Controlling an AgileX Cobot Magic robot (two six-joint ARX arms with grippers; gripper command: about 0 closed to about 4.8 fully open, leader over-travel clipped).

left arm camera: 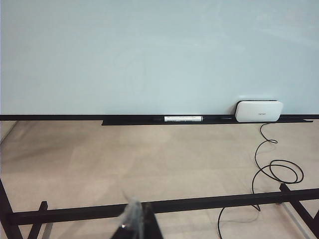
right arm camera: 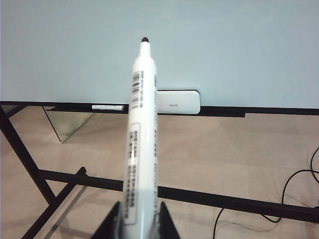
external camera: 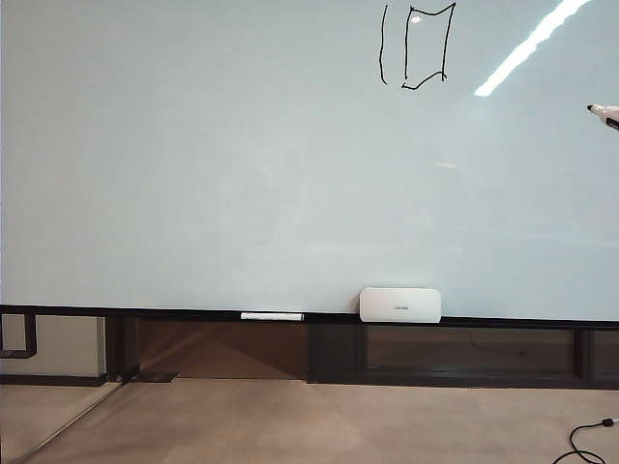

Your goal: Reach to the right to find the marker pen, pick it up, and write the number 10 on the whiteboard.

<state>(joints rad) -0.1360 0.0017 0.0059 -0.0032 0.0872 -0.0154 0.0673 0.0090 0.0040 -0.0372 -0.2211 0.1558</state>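
marker pen (external camera: 605,115) cut by exterior edge | left hand (left arm camera: 133,226) blurred, mostly out of frame

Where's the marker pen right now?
The marker pen is clamped in the right gripper, tip aimed at the whiteboard; in the exterior view it pokes in at the right edge, below the number 10.

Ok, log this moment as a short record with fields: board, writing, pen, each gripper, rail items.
whiteboard: upright, glossy, reflecting ceiling lights
number 10: drawn in black near the board's top, one stroke and a boxy zero
marker pen: uncapped, tip pointing at the board but off it
right gripper: shut on the marker pen, back from the board
left gripper: low, holding nothing; opening unclear
bottom rail: carries a thin white bar and a white box
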